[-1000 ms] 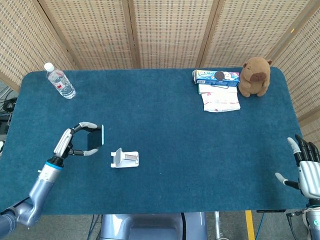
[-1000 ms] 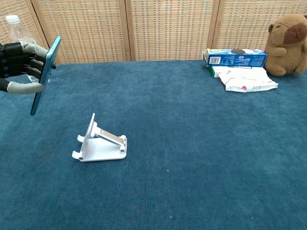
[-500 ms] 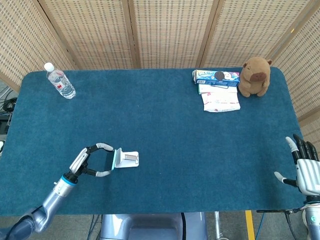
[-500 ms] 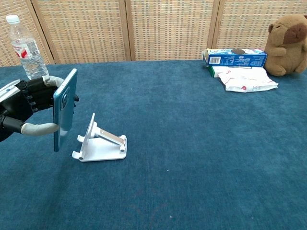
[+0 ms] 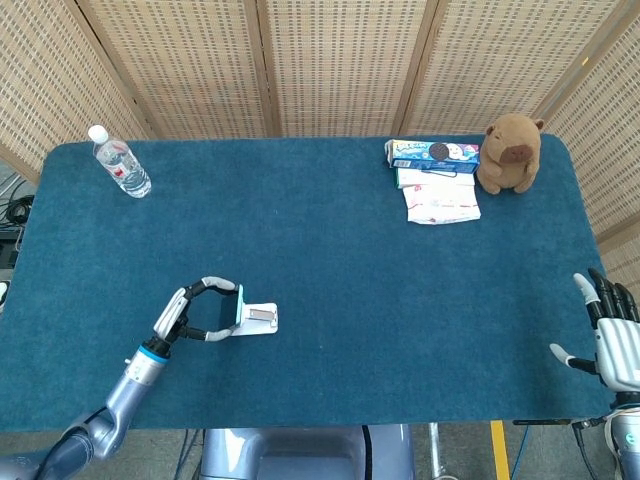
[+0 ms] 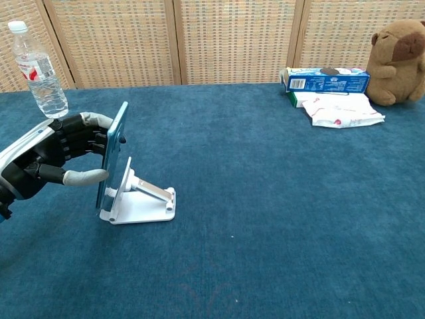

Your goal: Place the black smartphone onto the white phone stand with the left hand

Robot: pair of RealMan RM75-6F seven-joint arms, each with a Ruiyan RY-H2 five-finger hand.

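Note:
My left hand grips the smartphone by its edges, holding it upright and edge-on to the chest camera. The phone's lower edge is down at the front lip of the white phone stand, and its back is close to the stand's tilted backrest. It does not rest there yet. The right hand hovers at the table's far right edge, fingers spread, holding nothing.
A water bottle stands at the back left. At the back right are a snack box, a white packet and a brown plush toy. The blue tabletop stretches between.
The left hand has carried the phone down and right from mid-air to the stand, bringing it just short of the backrest. The right hand has barely shifted.

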